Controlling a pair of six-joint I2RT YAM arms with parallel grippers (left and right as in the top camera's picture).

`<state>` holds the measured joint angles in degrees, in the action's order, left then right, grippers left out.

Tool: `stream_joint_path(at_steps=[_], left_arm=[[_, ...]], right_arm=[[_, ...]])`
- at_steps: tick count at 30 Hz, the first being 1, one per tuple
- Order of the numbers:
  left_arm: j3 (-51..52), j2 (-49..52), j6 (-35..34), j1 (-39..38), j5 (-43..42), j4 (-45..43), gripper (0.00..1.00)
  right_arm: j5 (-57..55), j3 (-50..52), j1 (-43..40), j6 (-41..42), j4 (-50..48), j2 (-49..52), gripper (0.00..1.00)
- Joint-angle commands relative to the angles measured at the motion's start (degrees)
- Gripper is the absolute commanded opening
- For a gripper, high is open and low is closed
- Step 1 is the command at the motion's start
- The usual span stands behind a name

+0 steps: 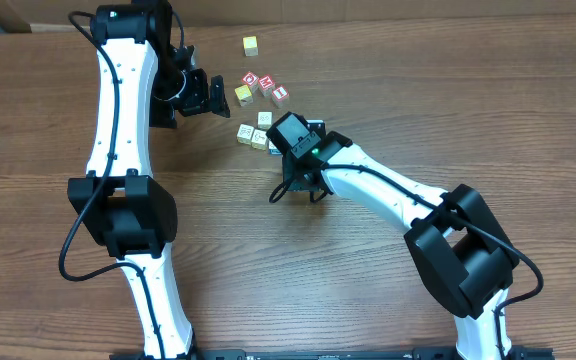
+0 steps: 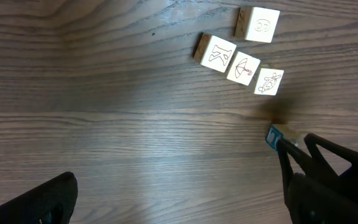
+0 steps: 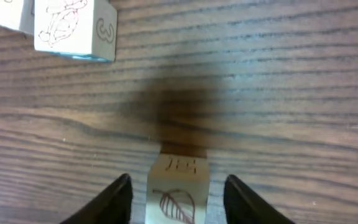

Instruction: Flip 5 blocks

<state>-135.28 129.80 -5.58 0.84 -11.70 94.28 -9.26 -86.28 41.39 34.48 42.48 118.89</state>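
Step in hand, by my reading: grasp for flip.

- Small cream wooden cube with leaf line-drawing point(image 3: 178, 194) sits on brown wood-grain table point(image 3: 291, 93), between fingers of right gripper point(image 3: 178, 205).
- Jaws stand partway apart, thin gap each side, no contact yet.
- Centre cube before you squeeze. Pinch opposite side faces squarely, lift just clear, roll wrist, set down on new face.
- Keep clear of cream cube marked "3" point(image 3: 73, 28), up-left, apart.
- Left gripper point(image 1: 216, 95) spread wide, empty, near red-and-white cubes point(image 1: 266, 84).
- No containers in view; cubes lie loose on table.

Blocks point(image 2: 217, 53) matt pale wood; table point(image 2: 104, 93) grained brown wood.
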Motion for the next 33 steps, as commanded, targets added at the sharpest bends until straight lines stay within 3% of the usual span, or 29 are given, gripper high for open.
stream_joint_path(at_steps=[1, 7, 9, 11, 16, 21, 28, 33], left_arm=[[-0.85, 0.39, -0.39, 0.26, 0.31, -0.07, 1.00], [-0.85, 0.39, -0.42, 0.26, 0.31, -0.09, 1.00], [-0.85, 0.39, -0.42, 0.26, 0.31, -0.09, 1.00], [-0.85, 0.39, -0.42, 0.26, 0.31, -0.07, 1.00], [-0.85, 0.39, -0.42, 0.24, 0.31, -0.07, 1.00], [-0.85, 0.39, -0.42, 0.26, 0.31, -0.07, 1.00], [-0.85, 0.39, -0.42, 0.26, 0.31, -0.07, 1.00], [-0.85, 0.39, -0.42, 0.26, 0.31, -0.07, 1.00]], right_arm=[[-1.79, 1.90, 0.13, 0.07, -1.11, -0.15, 0.45], [-0.66, 2.03, 0.13, 0.04, -0.98, -0.15, 0.31], [-0.07, 1.99, 0.13, 0.04, -0.11, -0.17, 0.19], [0.44, 1.14, 0.13, 0.04, 1.68, -0.74, 0.14], [1.42, -6.97, 0.13, 0.02, 12.20, -5.97, 0.13], [9.77, -14.43, 0.13, 0.11, 20.65, -13.22, 0.13], [16.92, -13.46, 0.26, 3.30, 24.94, -15.80, 0.15], [17.31, -6.71, 2.14, 3.34, 20.09, -15.67, 0.15]])
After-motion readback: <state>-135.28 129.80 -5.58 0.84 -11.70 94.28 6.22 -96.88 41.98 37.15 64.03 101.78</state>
